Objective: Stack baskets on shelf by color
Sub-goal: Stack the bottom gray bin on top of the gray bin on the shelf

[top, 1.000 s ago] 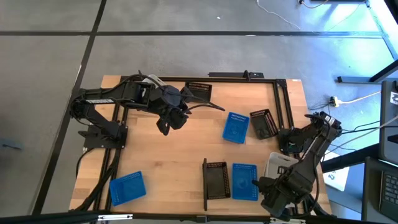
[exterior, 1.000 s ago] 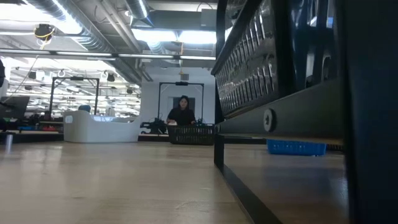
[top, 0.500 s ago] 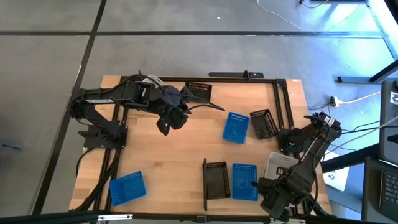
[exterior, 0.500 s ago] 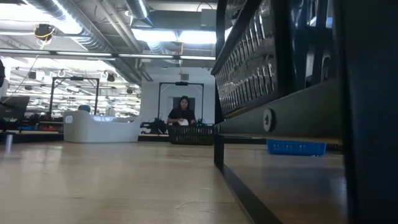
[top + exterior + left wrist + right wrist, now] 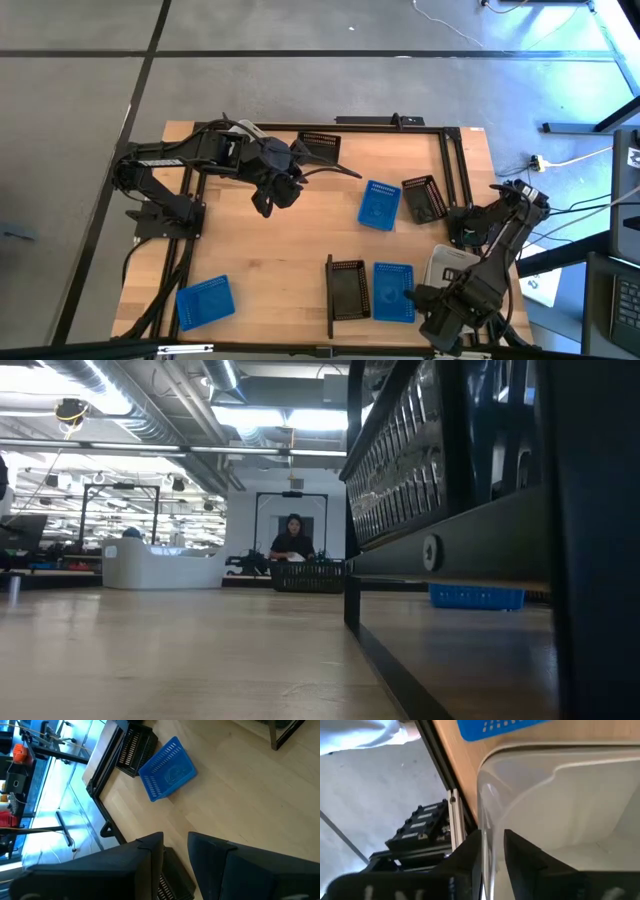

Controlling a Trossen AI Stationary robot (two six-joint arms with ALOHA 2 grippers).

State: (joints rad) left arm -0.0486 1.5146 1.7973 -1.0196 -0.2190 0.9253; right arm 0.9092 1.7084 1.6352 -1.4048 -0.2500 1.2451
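At the table's near right, a translucent white basket (image 5: 450,264) sits beside a blue basket (image 5: 393,292) and a black basket (image 5: 347,290), next to the shelf's black upright bar (image 5: 329,296). My right gripper (image 5: 492,851) points down at the white basket (image 5: 570,795), part open, one finger on each side of its wall. My left gripper (image 5: 175,836) hovers part open over bare wood, to the near left of another black basket at the far edge, holding nothing. My right gripper straddles the white basket's wall at its rim (image 5: 486,827) from above, one finger inside the tub and one outside. The gap between the fingers is wider than the wall, and I cannot tell whether either finger touches it. The basket is not lifted.
A blue basket (image 5: 380,203) and a black basket (image 5: 424,198) lie at mid-right by the table's frame. Another blue basket (image 5: 205,300) sits at the near left corner. Bare wood lies in the table's middle. A person shows far behind the table in the low view.
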